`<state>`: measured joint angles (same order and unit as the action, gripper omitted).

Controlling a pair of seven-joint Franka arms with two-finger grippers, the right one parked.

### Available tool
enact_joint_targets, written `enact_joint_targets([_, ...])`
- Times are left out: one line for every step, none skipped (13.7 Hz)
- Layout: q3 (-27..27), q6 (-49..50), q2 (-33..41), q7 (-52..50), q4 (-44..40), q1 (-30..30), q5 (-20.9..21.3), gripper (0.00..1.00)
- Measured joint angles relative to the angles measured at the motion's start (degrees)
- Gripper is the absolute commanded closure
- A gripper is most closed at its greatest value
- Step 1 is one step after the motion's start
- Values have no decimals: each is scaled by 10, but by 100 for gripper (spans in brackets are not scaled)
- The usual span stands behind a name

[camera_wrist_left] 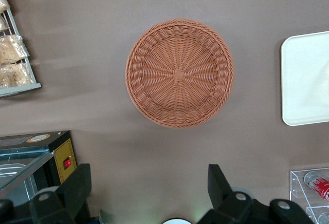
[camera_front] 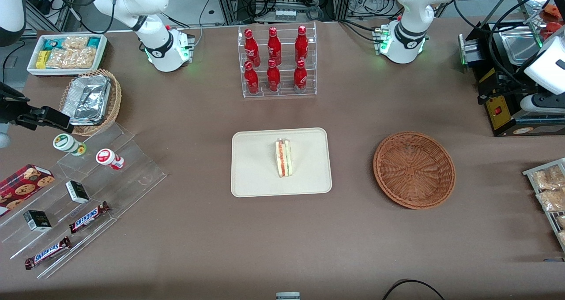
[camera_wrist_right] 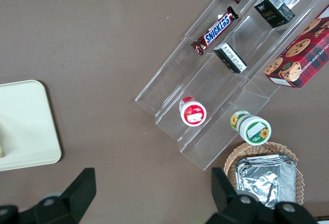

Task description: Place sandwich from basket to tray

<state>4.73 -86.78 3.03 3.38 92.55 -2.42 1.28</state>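
You had the sandwich [camera_front: 284,158] lying on the tray [camera_front: 251,176], roughly mid-tray, cut edge with the red-orange and green layers facing up toward the front camera. Nothing was touching it.

The basket [camera_front: 414,170] sat well apart from the tray, toward the working arm's end of the table, with nothing in it; the wrist camera looked straight down into it [camera_wrist_left: 179,73] and saw only bare weave. One rounded edge of the tray [camera_wrist_left: 306,79] showed in that same view.

Your left gripper [camera_wrist_left: 149,193] hung high above the table beside the basket, clear of everything. Its fingers [camera_wrist_left: 76,187] were spread wide apart and held nothing.

Other items you had on the table:
- acrylic rack of red bottles [camera_front: 276,61], farther from the front camera than the tray
- stepped clear display [camera_front: 88,194] with Snickers bars [camera_front: 89,216] and small cups, toward the parked arm's end
- tan wicker basket with foil containers [camera_front: 90,100] just above that display
- white bin of snack packets [camera_front: 67,53] near the parked arm's base
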Motion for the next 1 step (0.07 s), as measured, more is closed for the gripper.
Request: enact_joint_targets([-23,0,0,-6,0,25,0,0])
